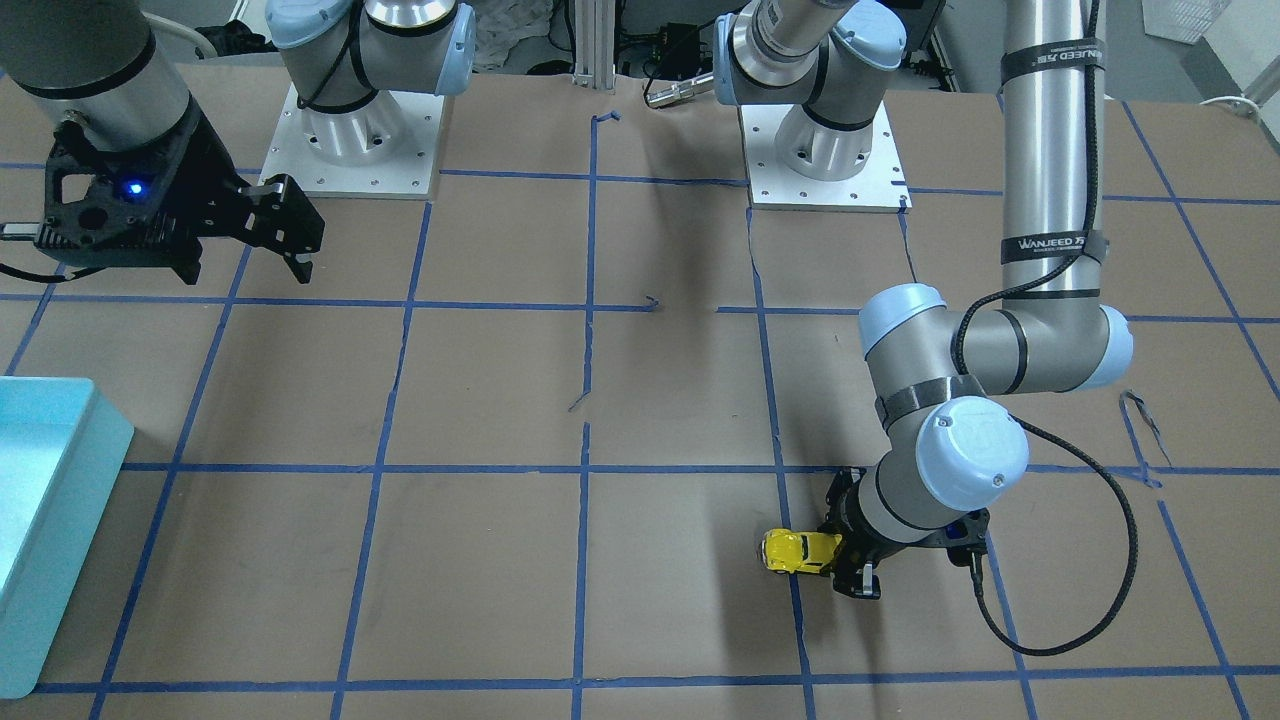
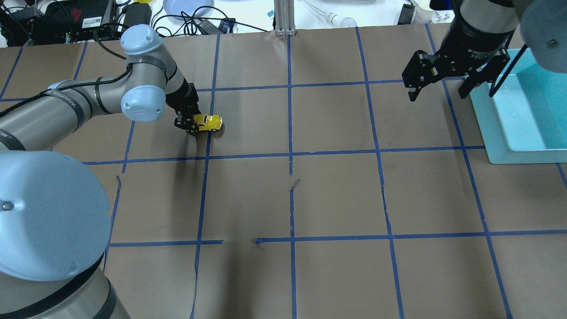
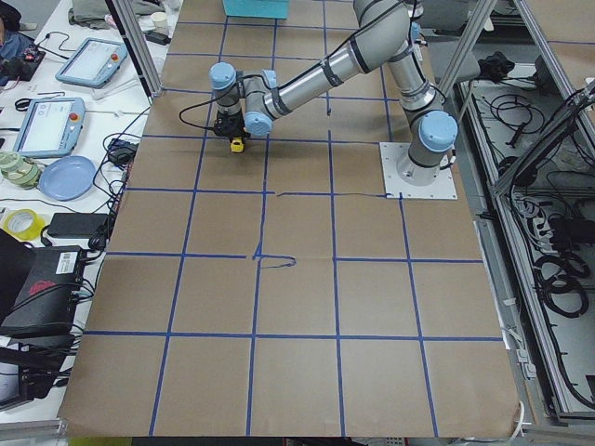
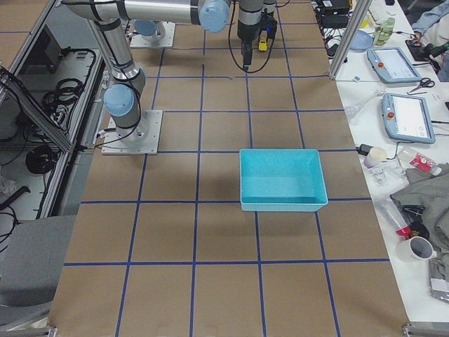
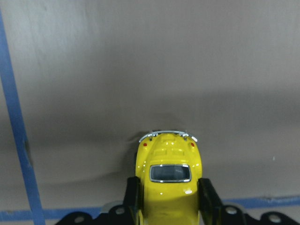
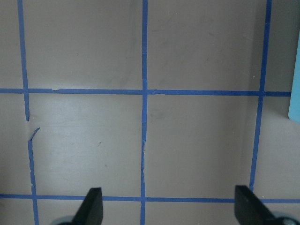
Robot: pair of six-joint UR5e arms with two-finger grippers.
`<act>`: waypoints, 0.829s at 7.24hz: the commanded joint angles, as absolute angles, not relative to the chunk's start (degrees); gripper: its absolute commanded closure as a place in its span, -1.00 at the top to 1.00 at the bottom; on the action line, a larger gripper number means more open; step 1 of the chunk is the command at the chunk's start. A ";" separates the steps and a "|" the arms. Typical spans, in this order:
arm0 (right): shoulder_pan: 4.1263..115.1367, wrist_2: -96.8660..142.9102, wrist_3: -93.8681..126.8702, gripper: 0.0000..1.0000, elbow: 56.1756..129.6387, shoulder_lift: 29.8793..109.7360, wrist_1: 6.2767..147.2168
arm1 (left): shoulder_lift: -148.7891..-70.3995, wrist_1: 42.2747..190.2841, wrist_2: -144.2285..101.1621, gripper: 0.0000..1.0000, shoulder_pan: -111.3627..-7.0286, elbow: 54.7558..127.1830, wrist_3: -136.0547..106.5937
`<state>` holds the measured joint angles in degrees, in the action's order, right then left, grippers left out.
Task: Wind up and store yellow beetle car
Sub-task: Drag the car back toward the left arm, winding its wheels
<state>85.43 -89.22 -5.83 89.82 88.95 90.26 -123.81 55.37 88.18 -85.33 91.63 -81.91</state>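
The left gripper (image 5: 169, 190) clasps the yellow beetle car (image 5: 168, 157), seemingly resting on the table (image 5: 140, 70); right gripper (image 6: 168, 199) gapes.

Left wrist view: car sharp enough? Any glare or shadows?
Left wrist view: yellow beetle car is sharp, only pinpoint highlights on its paint; a soft shadow band darkens the paper beyond it. Overhead exterior view: car tiny but unblurred, no glare.

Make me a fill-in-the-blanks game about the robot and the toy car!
The left tool is shut on the ___ beetle car.
The right tool is ___ and holds nothing.
The light blue bin sits nearest the ___ tool.
Missing words: yellow; open; right.
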 commanded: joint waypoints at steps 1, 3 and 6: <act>85.43 -89.12 -5.71 1.00 89.82 88.95 90.26 | -123.66 55.28 89.91 -1.00 -83.16 91.50 -81.48; 85.43 -88.95 -5.71 1.00 89.82 88.95 90.26 | -123.84 55.28 90.17 -1.00 -82.00 91.76 -80.68; 85.43 -88.59 -5.71 1.00 89.91 88.77 90.26 | -123.75 55.28 91.05 -1.00 -77.45 92.20 -78.76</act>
